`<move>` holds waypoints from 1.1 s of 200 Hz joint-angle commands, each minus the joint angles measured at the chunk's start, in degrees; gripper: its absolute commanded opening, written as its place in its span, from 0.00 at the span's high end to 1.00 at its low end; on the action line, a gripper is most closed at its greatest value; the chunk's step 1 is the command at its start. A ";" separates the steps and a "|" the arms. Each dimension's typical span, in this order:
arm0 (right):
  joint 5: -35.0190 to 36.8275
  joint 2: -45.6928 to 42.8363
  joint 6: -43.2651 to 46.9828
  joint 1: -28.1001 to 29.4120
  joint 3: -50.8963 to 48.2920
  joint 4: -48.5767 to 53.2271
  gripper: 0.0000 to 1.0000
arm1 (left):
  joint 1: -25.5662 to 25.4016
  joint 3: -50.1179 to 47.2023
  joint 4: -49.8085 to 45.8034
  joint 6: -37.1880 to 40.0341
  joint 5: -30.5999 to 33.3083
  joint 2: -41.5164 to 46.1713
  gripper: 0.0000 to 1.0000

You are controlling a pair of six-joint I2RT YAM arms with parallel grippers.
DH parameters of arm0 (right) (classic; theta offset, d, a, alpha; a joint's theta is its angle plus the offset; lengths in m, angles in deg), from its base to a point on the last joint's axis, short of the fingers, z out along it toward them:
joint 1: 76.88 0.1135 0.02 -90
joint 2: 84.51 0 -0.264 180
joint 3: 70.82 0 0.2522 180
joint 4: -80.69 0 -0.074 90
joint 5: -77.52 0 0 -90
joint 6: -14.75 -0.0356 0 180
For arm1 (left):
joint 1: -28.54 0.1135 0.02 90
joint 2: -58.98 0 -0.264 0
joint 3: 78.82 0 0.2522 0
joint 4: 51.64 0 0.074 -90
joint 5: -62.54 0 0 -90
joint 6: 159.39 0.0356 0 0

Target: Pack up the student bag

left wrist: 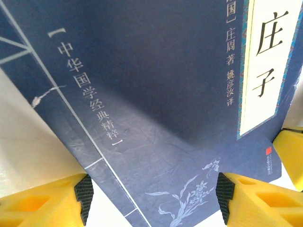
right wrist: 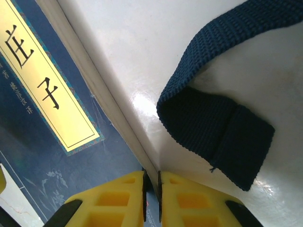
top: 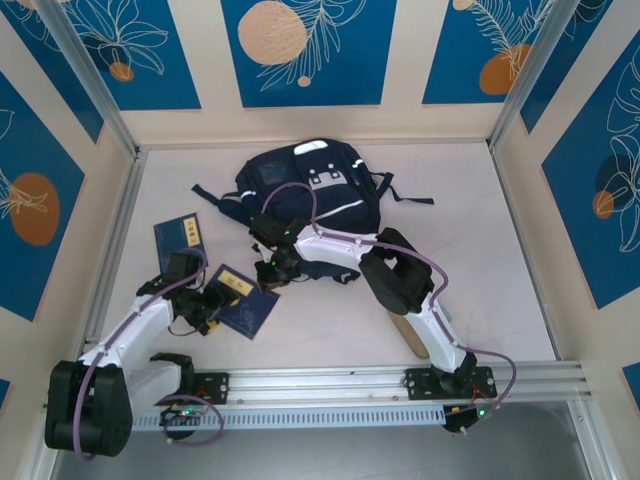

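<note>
The student bag (top: 312,192), navy with white trim, lies at the back middle of the table. One of its straps (right wrist: 218,118) ends beside my right gripper. In front of the bag lies a dark blue book (top: 250,312) with a yellow title label (right wrist: 42,90). My left gripper (top: 213,303) stands wide across the book's (left wrist: 156,94) near left corner. Both black pads (left wrist: 84,198) are clear of its edges. My right gripper (right wrist: 151,177) is nearly closed, pinching the book's (right wrist: 47,151) pale page edge at its far right side.
A second dark blue book (top: 180,238) lies to the left of the bag. A tan flat piece (top: 408,335) sticks out under the right arm. Walls close the table on three sides, and a metal rail (top: 400,380) runs along the near edge.
</note>
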 commanded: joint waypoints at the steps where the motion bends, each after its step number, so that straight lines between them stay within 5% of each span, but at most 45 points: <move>1: -1.15 0.06 -1.01 0.18 -1.85 2.74 0.84 | 0.55 0.85 0.73 0.20 -2.00 -0.67 0.29; 120: -2.92 -1.60 -1.12 -0.10 -4.52 1.03 0.85 | 0.55 7.53 6.32 3.63 -14.45 1.88 0.47; 186: -2.23 -2.49 -1.56 -0.23 -5.56 0.63 0.84 | 0.55 6.56 5.66 4.99 -11.23 -3.20 0.56; 220: -1.70 -6.42 -0.39 -0.68 -7.52 -1.04 0.78 | 0.55 8.33 2.47 6.75 -7.26 -3.34 0.74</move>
